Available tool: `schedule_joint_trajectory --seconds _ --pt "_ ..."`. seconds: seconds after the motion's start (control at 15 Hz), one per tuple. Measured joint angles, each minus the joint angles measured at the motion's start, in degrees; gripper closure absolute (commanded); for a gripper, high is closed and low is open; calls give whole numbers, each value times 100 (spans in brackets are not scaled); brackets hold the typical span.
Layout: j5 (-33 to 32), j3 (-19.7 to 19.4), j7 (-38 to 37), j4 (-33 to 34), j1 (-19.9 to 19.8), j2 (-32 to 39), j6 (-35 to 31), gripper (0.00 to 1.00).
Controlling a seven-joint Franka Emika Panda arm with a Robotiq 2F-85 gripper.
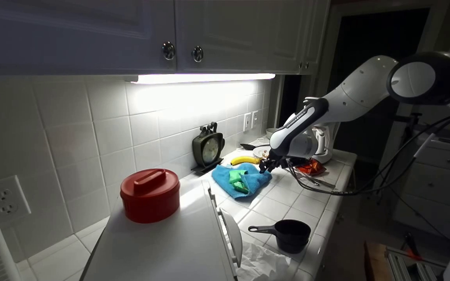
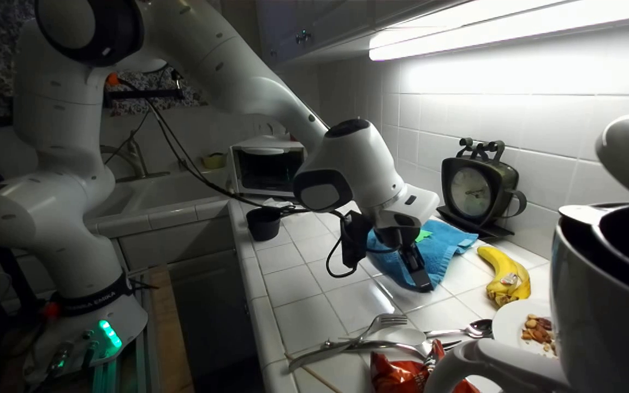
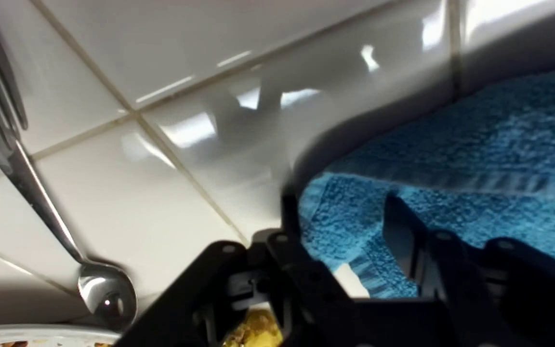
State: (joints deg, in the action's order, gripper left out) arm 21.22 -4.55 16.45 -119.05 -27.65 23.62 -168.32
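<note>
1. The robot arm (image 1: 356, 88) reaches over the tiled counter (image 1: 274, 210), its jaws angled down at a corner of the blue towel (image 1: 258, 183).
2. The jaws stand apart, part-way open, and a stretch of the towel shows between them in the wrist view; one jaw is at the very edge of that corner, the other is over the cloth.
3. Their tips are dark and blurred there, so whether they touch the cloth is hard to tell.
4. The towel lies on the counter, rumpled and partly folded over, near the clock (image 2: 473, 191), which stands close to the tiled wall (image 1: 111, 136).
5. A bright green packet (image 1: 236, 176) lies on the towel.
6. A yellow banana (image 2: 503, 267) lies just beside the towel, and near its end is a white plate (image 2: 505, 325) with nuts (image 2: 537, 330) on it.
7. A spoon (image 3: 109, 294) and a fork (image 2: 375, 326) lie near the plate, with a shiny red packet (image 2: 402, 374) close to the cutlery.
8. Well apart from the towel, a black cup (image 1: 292, 236) with a long handle stands upright near crumpled white paper (image 1: 262, 261).
9. A red lidded container (image 1: 150, 201) sits on top of the white toaster oven (image 1: 158, 249).
10. A strip light (image 1: 205, 78) glows under the cabinets (image 1: 240, 35).
</note>
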Motion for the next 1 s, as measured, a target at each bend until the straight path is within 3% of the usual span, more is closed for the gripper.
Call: schedule_joint_trajectory --seconds 0.13,0.33,0.6,1.0 --pt "5 149 32 18 -90 0 0 92" --pt "32 473 142 33 -279 -43 8 98" --pt "29 690 352 6 -388 -349 240 94" --pt "-3 490 921 -291 -300 -1110 1125 94"
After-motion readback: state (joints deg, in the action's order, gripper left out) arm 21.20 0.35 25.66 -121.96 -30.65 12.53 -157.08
